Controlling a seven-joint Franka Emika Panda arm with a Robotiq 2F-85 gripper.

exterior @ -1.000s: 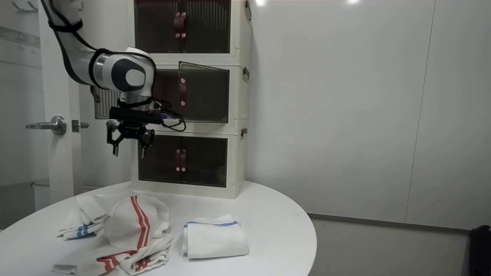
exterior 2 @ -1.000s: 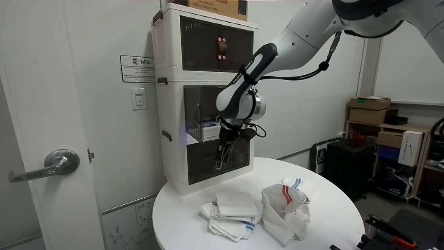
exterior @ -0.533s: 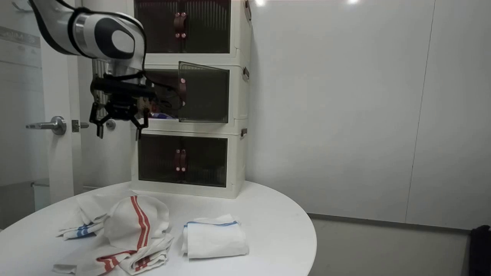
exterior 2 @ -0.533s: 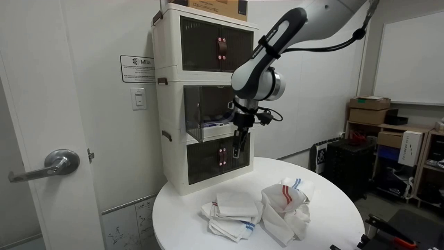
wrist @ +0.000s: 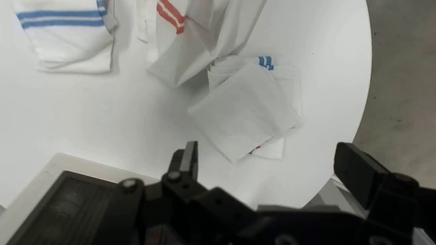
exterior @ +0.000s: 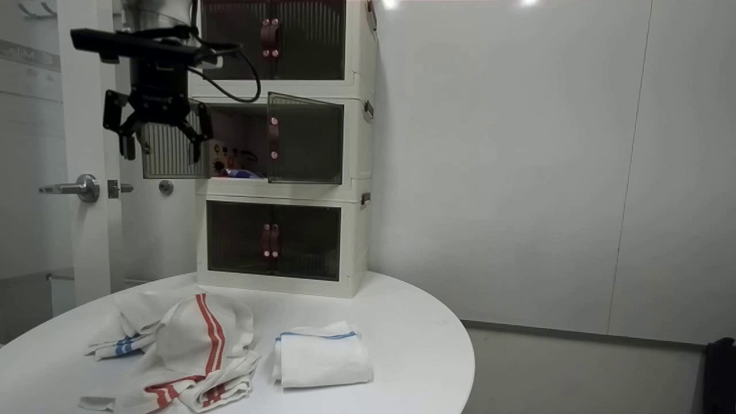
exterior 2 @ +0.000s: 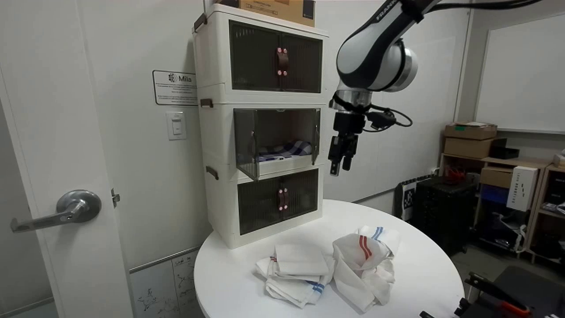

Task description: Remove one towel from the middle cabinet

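Observation:
The middle cabinet (exterior 2: 282,166) has both doors open in both exterior views. A blue and white checked towel (exterior 2: 299,149) lies inside on its floor; part of it shows as a blue patch (exterior: 242,173) in an exterior view. My gripper (exterior 2: 341,168) hangs pointing down in front of the cabinet, at about the height of its opening, apart from it. Its fingers are wide apart and empty, as it also shows in an exterior view (exterior: 161,154) and in the wrist view (wrist: 267,151). The checked towel is out of the wrist view.
A crumpled white towel with red stripes (exterior: 198,339) and folded white towels (exterior 2: 302,263) lie on the round white table (exterior: 414,345). The open door panels (exterior 2: 246,143) (exterior: 307,141) stick out from the cabinet. A boxed control panel (exterior: 219,158) shows inside it.
My gripper has risen and moved back from the cabinet front, uncovering the middle opening and the checked towel. Its fingers stay open. The towels on the table have not moved.

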